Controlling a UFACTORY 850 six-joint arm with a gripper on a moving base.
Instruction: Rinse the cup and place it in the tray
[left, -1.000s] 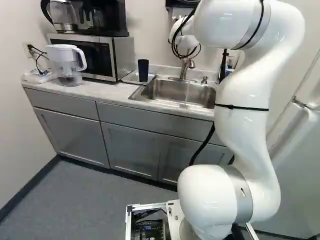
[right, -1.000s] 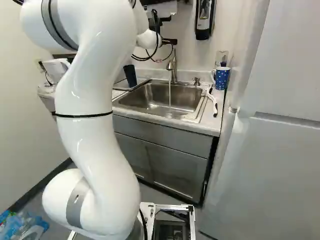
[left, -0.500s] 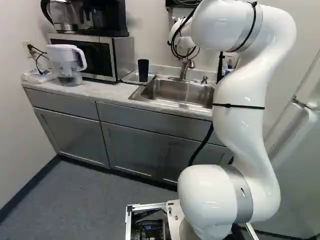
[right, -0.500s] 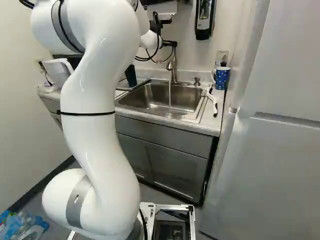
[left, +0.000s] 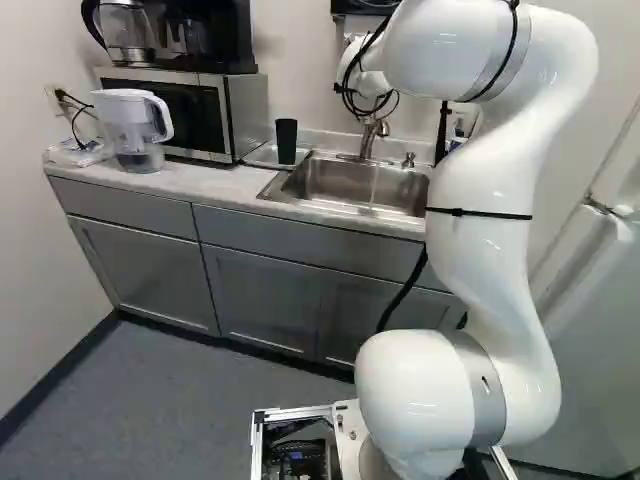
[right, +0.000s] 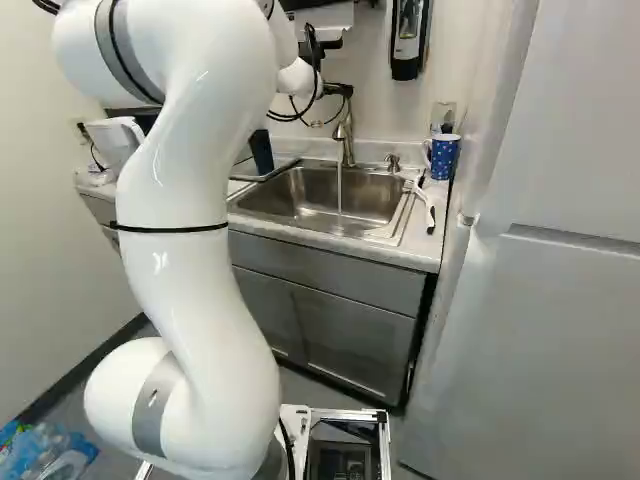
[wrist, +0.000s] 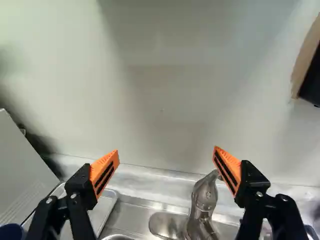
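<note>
My gripper (right: 340, 88), partly hidden by cables, hangs just above the faucet (right: 346, 135) in the right base view. In the wrist view my gripper (wrist: 166, 152) has its orange-padded fingers wide apart with nothing between them, and the faucet (wrist: 204, 200) rises below, closer to one finger. Water (right: 339, 190) runs from the spout into the sink (left: 345, 180). A dark blue cup (left: 286, 141) stands on the tray (left: 262, 154), left of the sink in the left base view. The wrist view shows a tray edge and part of a dark blue round object (wrist: 12, 231).
A blue dotted mug (right: 445, 157) and a white-and-black brush (right: 425, 200) are right of the sink. Left of the tray are a microwave (left: 190, 110) and a water pitcher (left: 132, 125). The wall rises close behind the faucet; a soap dispenser (right: 408, 38) hangs on it.
Against a second ago, my upper arm has shifted slightly left in the left base view and right in the right base view, swinging back a little lately. The cup and base have stayed put.
</note>
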